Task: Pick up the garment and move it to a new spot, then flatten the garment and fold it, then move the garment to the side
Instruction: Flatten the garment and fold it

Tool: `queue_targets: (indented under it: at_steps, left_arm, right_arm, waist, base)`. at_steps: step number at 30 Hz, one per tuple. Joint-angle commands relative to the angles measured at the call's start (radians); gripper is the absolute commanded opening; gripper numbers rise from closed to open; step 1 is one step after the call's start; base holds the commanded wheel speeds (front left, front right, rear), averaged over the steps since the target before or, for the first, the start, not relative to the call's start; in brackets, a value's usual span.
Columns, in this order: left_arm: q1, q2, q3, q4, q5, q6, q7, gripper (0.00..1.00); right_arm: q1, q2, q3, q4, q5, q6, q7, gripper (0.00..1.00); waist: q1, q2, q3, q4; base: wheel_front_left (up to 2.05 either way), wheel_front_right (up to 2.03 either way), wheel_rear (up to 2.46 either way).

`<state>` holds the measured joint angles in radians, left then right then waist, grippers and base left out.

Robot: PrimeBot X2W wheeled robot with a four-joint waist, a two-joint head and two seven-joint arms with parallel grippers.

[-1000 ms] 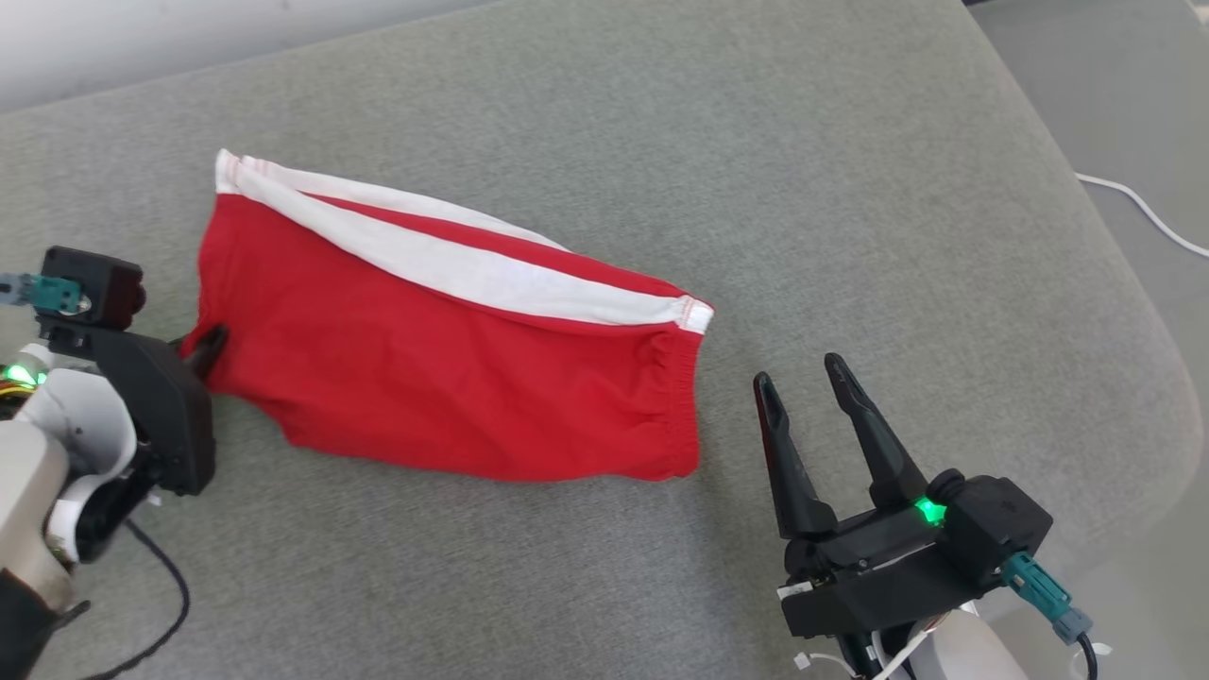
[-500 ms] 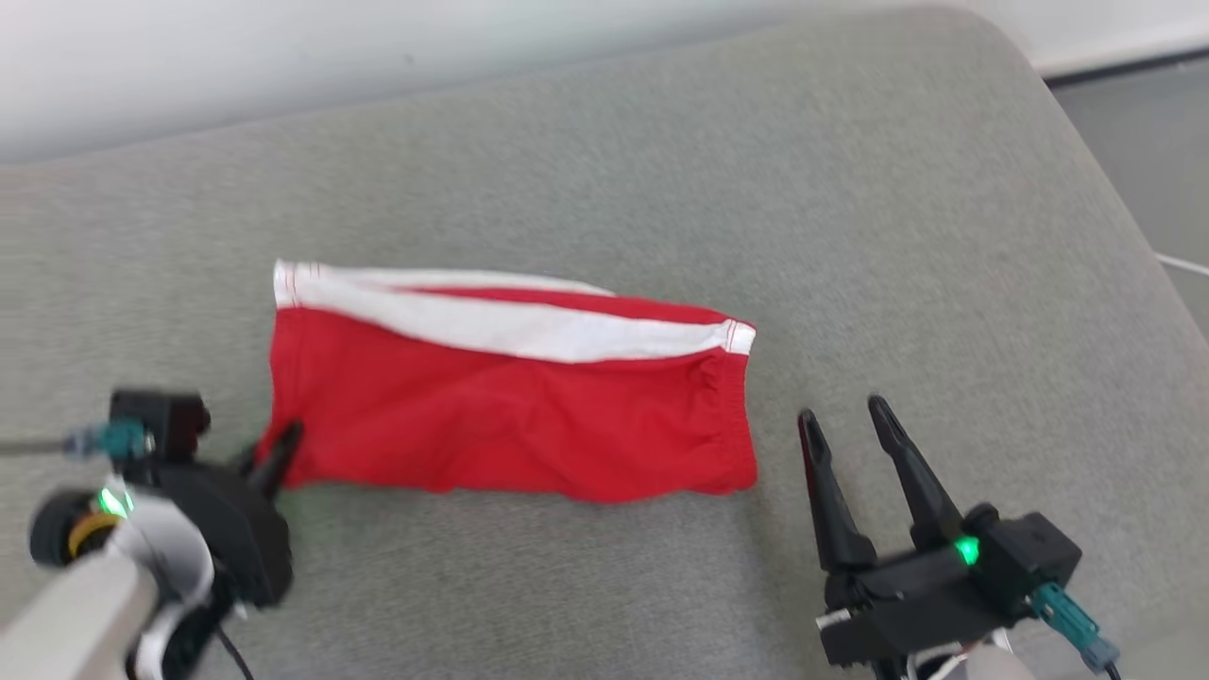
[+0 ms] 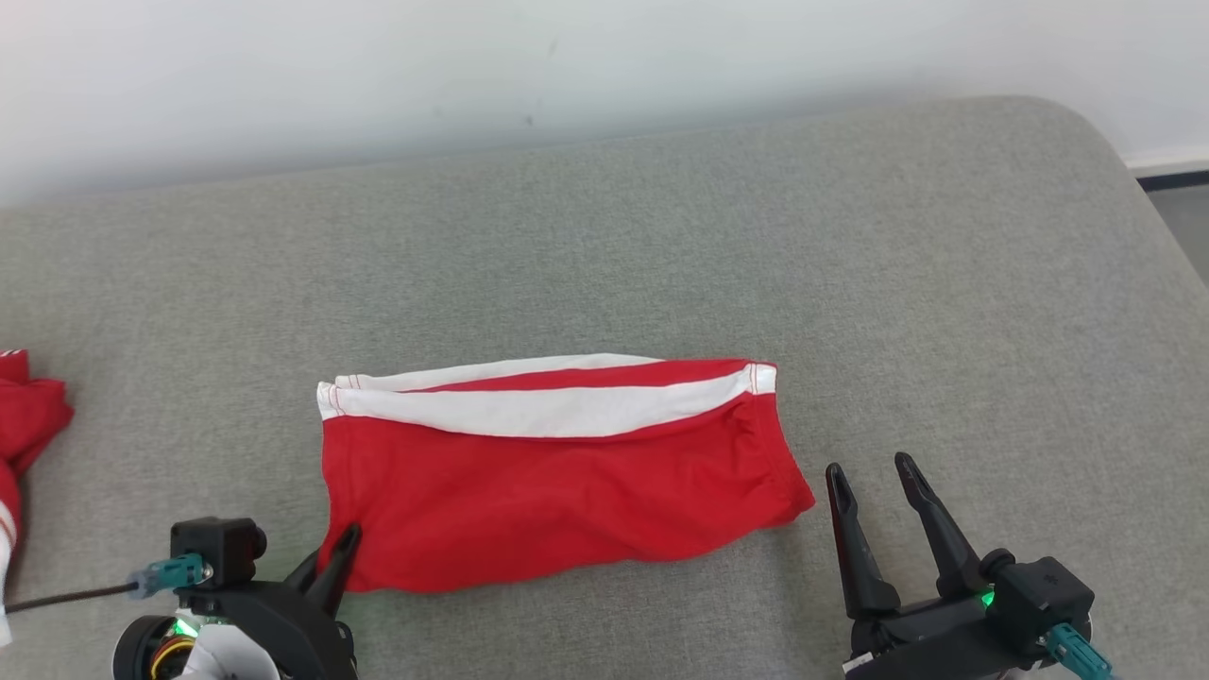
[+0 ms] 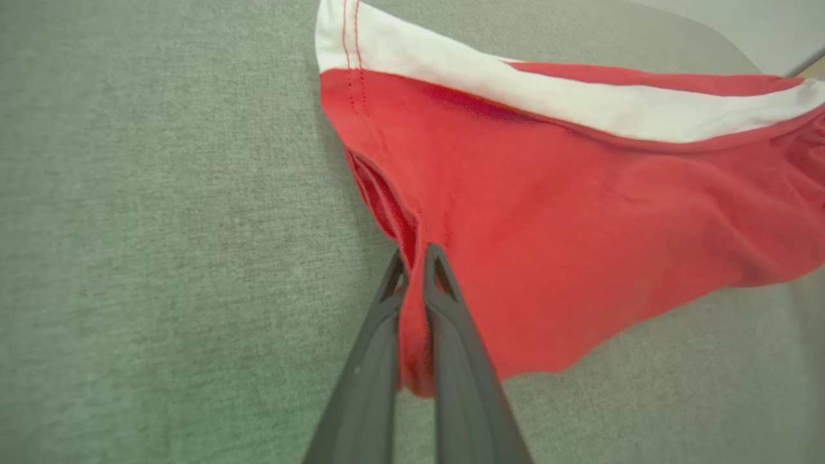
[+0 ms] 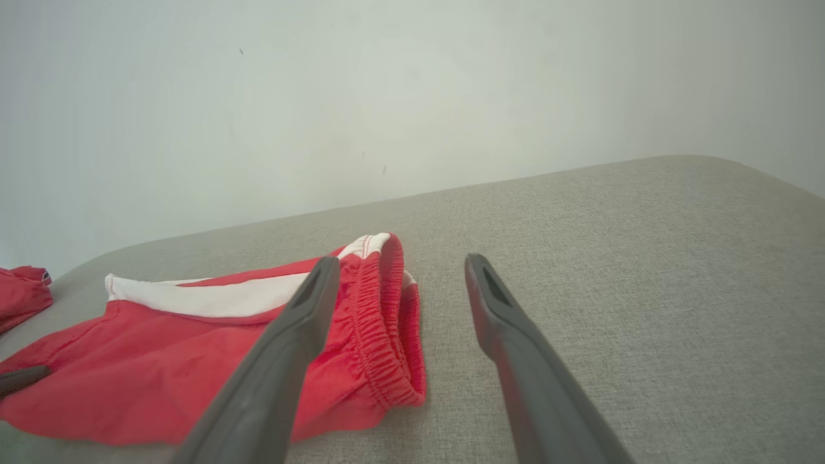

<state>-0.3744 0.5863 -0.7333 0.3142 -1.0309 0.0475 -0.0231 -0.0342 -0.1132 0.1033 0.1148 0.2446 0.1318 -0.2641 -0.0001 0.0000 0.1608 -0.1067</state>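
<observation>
The head view has tilted up, bringing the wall point(image 3: 567, 57) and a second red cloth point(image 3: 28, 416) at far left into frame. The garment point(image 3: 557, 491), slanted before, now lies level, nearer the right claw point(image 3: 867, 465).

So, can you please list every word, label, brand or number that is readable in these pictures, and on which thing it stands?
No text can be read.
Red garment with a white band: stitching, no print.
Second red garment at the far left: a small dark spot, perhaps a tag, too small to read.
Left gripper, right gripper, grey fabric surface: no lettering seen.
</observation>
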Motion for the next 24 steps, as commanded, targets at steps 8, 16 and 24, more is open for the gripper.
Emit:
queue_targets:
  at_steps: [8,16,24]
  left_arm:
    - [0.018,-0.044,0.021,0.048,0.084,0.046,-0.179,1.00]
    - [0.043,-0.087,0.155,-0.005,0.252,0.089,-0.243,1.00]
    - [0.195,-0.168,0.415,-0.156,0.514,0.075,-0.242,1.00]
  right_arm:
    - [0.012,-0.016,0.002,0.004,-0.013,-0.003,0.000,1.00]
    - [0.019,-0.012,-0.033,-0.005,-0.008,-0.003,0.000,1.00]
    - [0.030,-0.008,-0.059,-0.006,-0.010,-0.003,0.000,1.00]
  waist:
    - [0.0001,0.0000,-0.049,0.036]
    - [0.0001,0.0000,-0.082,0.068]
    - [0.0001,0.0000,-0.110,0.095]
  base:
    - [0.00,0.00,0.00]
    - [0.00,0.00,0.00]
    - [0.00,0.00,0.00]
